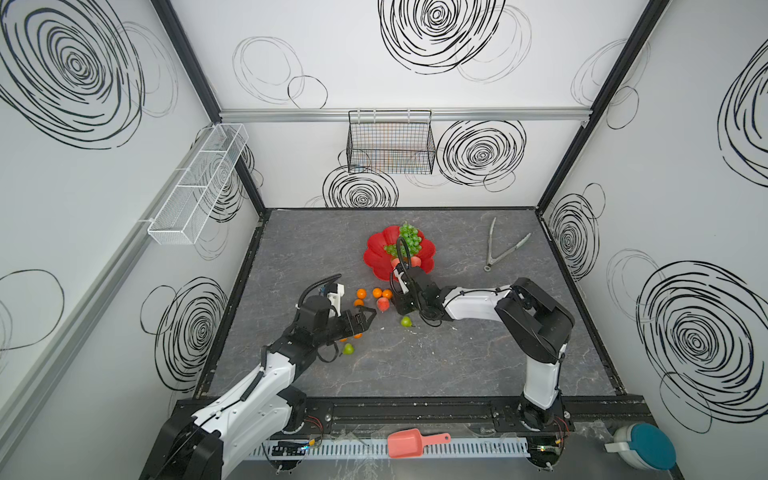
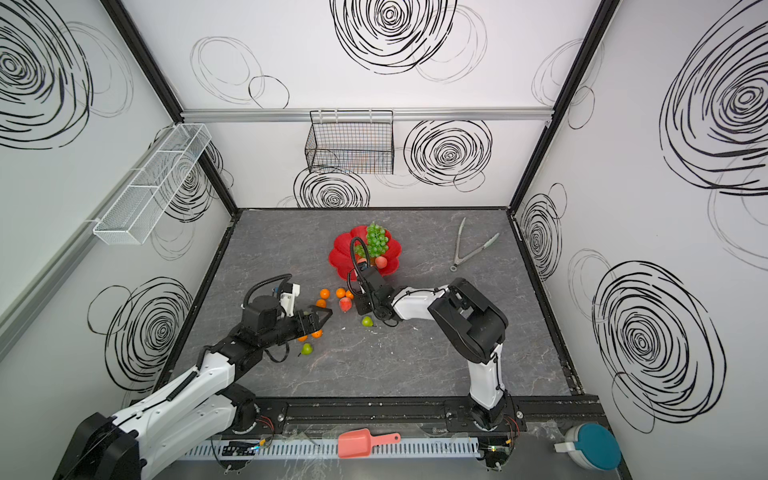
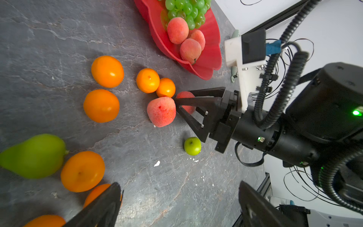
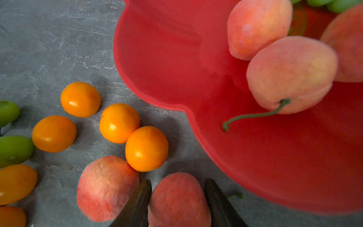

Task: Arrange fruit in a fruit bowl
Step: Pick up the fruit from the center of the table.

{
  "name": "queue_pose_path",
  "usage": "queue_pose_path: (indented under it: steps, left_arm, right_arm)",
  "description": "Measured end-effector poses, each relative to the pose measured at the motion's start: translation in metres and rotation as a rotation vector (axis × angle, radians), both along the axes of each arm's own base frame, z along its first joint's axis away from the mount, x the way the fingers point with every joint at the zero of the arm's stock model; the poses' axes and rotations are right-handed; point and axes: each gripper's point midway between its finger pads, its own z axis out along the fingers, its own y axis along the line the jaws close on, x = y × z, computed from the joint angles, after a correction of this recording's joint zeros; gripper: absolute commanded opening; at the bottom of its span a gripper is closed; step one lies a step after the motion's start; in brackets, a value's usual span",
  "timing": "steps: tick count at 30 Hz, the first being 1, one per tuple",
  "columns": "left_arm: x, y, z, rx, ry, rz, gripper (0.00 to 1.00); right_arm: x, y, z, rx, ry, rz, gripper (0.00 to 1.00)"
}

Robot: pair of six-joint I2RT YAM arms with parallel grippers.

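The red scalloped fruit bowl (image 1: 376,253) sits mid-table holding green grapes (image 1: 409,239) and three peaches (image 3: 177,29). On the table in front of it lie several tangerines (image 1: 360,293), two peaches and a few green pears (image 1: 406,321) (image 1: 348,349). My right gripper (image 4: 177,202) is low over the table by the bowl's near rim (image 4: 176,107). Its fingers (image 4: 141,200) press both sides of one peach (image 4: 178,196), and the other peach (image 4: 107,187) lies just beside it. My left gripper (image 3: 179,204) hovers open over bare table next to the near tangerines (image 3: 82,171).
Metal tongs (image 1: 498,249) lie at the back right of the table. A black wire basket (image 1: 390,145) hangs on the back wall, a white mesh basket (image 1: 195,183) on the left wall. A pink scoop (image 1: 411,442) and a teal-lidded container (image 1: 644,446) rest beyond the front rail.
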Motion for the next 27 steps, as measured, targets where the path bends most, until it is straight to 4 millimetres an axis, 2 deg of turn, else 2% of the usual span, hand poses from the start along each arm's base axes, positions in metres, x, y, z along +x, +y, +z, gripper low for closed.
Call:
queue_pose_path:
  steps: [6,10,20,24,27]
  left_arm:
    - [-0.001,-0.002,0.000,0.003,-0.001,-0.006,0.96]
    - [-0.005,-0.008,0.000,0.012,-0.006,-0.026,0.96]
    - [-0.009,-0.034,0.005,0.041,-0.011,-0.097,0.96]
    - [0.002,-0.042,0.014,0.043,-0.022,-0.100,0.96]
    - [0.014,-0.048,0.027,0.043,-0.048,-0.098,0.96]
  right_arm:
    - [-0.003,-0.002,0.002,0.000,0.005,0.003,0.46]
    - [-0.011,-0.009,0.010,0.003,0.005,0.003,0.46]
    - [-0.022,-0.028,0.068,0.071,-0.065,-0.022,0.45]
    - [-0.018,-0.036,0.090,0.093,-0.095,-0.045,0.46]
    - [-0.009,-0.043,0.097,0.090,-0.099,-0.071,0.46]
